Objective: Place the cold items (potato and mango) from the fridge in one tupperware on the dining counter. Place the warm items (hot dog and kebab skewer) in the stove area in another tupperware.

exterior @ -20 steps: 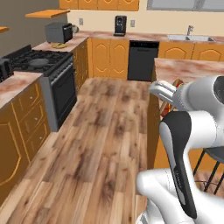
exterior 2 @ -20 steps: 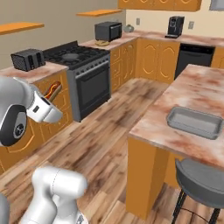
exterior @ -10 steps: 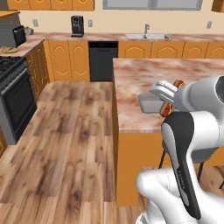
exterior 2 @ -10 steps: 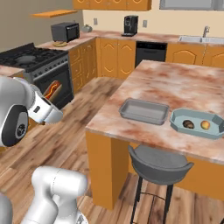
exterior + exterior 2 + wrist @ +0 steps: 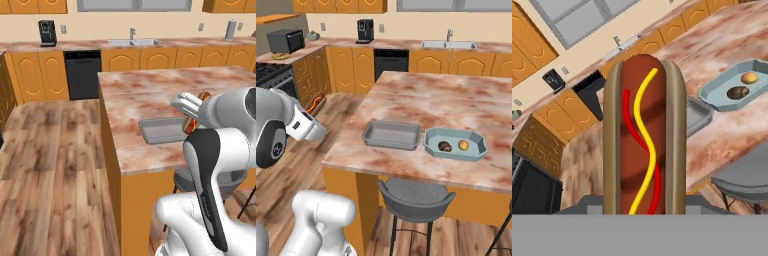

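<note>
The gripper (image 5: 192,116) grasps the hot dog (image 5: 644,135), which stands in the middle of the hand view. The step is carrying it to the empty grey tupperware (image 5: 392,135), left of the blue tupperware (image 5: 456,145) with potato (image 5: 444,146) and mango (image 5: 463,145). Next, it must reach over the grey one and release.

Fingers hidden behind long brown hot dog with red and yellow sauce lines (image 5: 644,137); grip state cannot tell. Hot dog's lower end cut off at hand view bottom. Grey rectangular empty tupperware (image 5: 697,116) beyond fingers: near part covered by hot dog. In left base view, same tray's right end (image 5: 162,129) hidden behind white arm.
</note>
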Tool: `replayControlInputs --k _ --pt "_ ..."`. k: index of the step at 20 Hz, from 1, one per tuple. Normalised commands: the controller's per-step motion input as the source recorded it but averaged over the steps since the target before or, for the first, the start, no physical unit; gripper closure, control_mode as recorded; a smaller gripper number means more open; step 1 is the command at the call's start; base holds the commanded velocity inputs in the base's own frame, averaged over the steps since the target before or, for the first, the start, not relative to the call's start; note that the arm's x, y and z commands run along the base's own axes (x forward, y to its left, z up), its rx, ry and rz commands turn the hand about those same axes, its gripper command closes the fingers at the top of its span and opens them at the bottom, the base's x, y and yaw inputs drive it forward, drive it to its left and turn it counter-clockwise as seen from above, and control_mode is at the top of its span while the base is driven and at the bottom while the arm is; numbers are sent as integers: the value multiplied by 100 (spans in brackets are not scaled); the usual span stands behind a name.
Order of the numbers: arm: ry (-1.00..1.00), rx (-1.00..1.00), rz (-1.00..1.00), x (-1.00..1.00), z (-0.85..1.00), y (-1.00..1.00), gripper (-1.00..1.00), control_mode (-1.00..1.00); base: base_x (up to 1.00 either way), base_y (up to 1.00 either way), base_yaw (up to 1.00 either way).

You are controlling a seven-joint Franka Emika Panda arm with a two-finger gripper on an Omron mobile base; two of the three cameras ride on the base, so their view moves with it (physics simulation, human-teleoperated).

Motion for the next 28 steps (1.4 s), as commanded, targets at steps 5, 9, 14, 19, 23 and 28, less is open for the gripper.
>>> replayControlInputs --k 5,9,14,19,23,28 --pt "0 0 0 0 0 0 100 100 93 -5 -19" --pt "0 0 0 0 0 0 100 100 94 -12 -19" --pt "19 16 -10 80 -1 -40 100 -100 20 -5 -3" --pt "40 25 -2 97 -21 -73 100 -100 0 0 0" --pt "39 19 0 63 -48 -60 100 -100 0 0 0" --pt "29 9 0 53 -50 -33 100 -100 0 0 0"
